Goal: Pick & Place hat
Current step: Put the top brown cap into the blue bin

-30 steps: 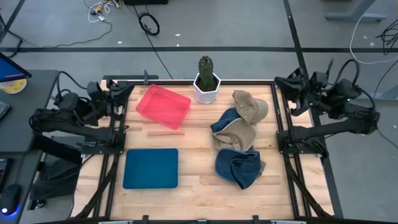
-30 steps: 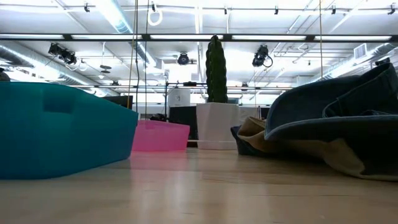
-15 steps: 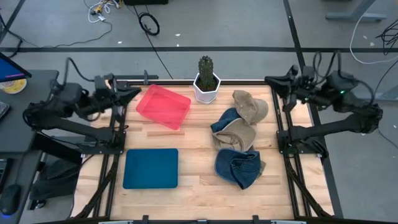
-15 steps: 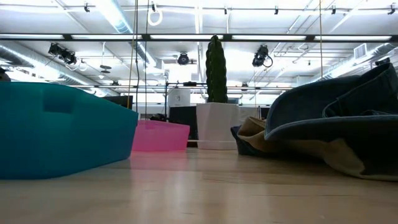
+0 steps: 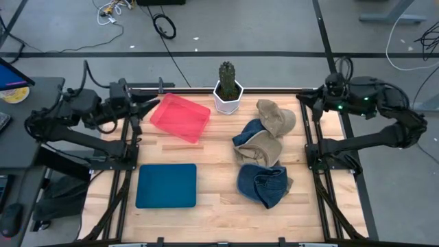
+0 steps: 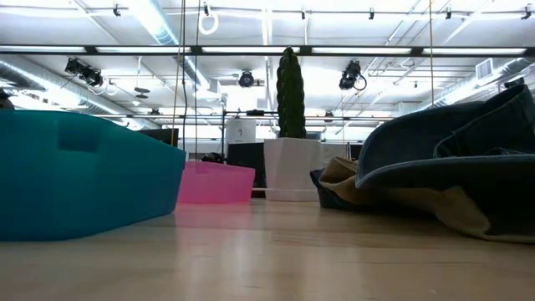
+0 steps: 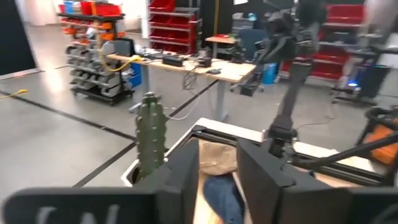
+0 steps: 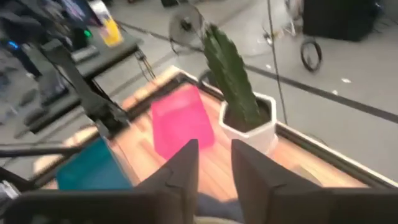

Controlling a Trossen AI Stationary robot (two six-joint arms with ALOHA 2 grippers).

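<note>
Four soft, light, floppy hats (image 5: 264, 154) just beside cactus pot (image 5: 227, 97); prob pinch a brim; left gripper (image 5: 152, 106) & right gripper (image 5: 302, 100) jaws slightly spread, empty

Grey floor (image 5: 260, 27) all round, dark stripes across it and loose cables (image 5: 163, 26) lying about. Overhead, a strip light (image 6: 159, 21) glares among pipes. Beyond, red bin shelves (image 7: 171, 25), a wooden desk (image 7: 186, 65), and what may be a wheeled rack (image 7: 99, 62).

Denim hat (image 6: 468, 171) cut off at right edge.
</note>
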